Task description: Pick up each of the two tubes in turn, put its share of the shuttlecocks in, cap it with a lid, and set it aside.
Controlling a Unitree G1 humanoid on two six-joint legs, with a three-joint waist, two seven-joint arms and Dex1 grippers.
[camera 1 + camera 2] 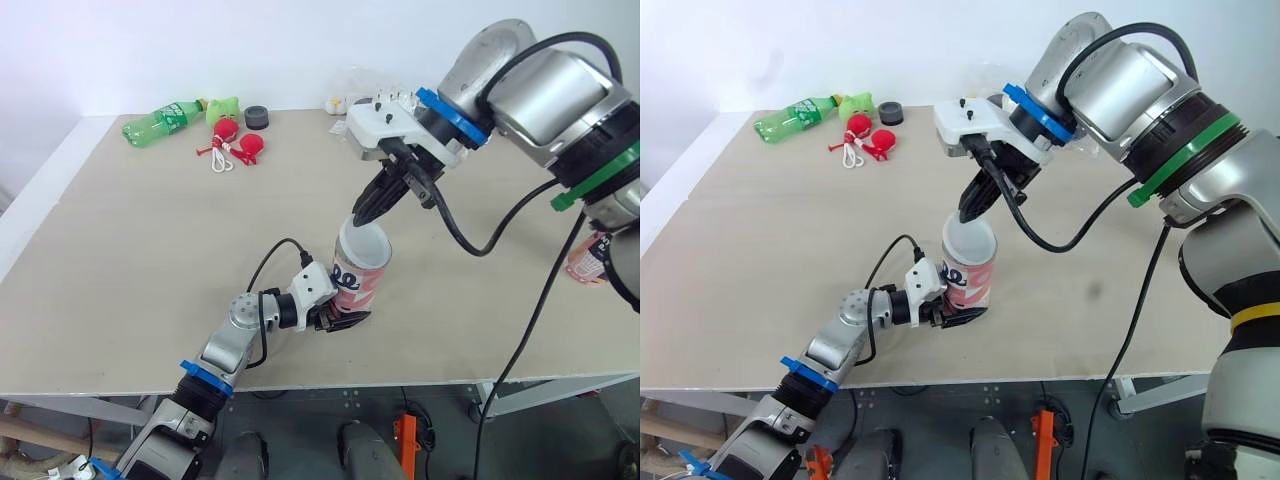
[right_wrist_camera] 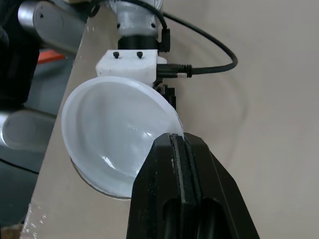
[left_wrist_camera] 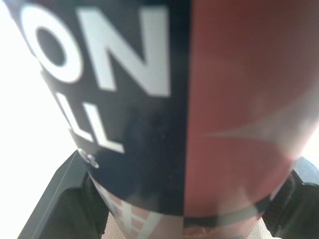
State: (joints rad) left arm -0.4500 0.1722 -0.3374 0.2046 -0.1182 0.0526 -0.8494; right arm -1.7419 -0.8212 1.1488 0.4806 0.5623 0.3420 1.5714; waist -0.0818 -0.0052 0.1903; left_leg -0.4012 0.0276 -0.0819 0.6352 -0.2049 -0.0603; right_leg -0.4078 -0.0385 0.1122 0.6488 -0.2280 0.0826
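Left eye view: the tube (image 1: pixel 358 280) is seen nearly upright over the front part of the table (image 1: pixel 150 260), near its front edge. Whether its base touches the table cannot be told. The tube's lower part is clamped between the fingers of the left gripper (image 1: pixel 335 318); in the left wrist view the tube's printed wall is seen pressed close to the camera.

Right gripper (image 1: pixel 365 215) is found directly above the tube's mouth, pointing down. Its fingers are closed together on the rim of a translucent white lid (image 2: pixel 114 134); the pinch is confirmed in the right wrist view. The lid is held at the tube's top, over the mouth. Whether it is fully seated cannot be told.

A second tube (image 1: pixel 590 258) is partly seen at the right side of the table, behind the right arm.

Along the far edge, well apart from the tube, a green bottle (image 1: pixel 160 120) is noted lying on its side, with red toys (image 1: pixel 235 140) and a black cap (image 1: pixel 258 117) near it.
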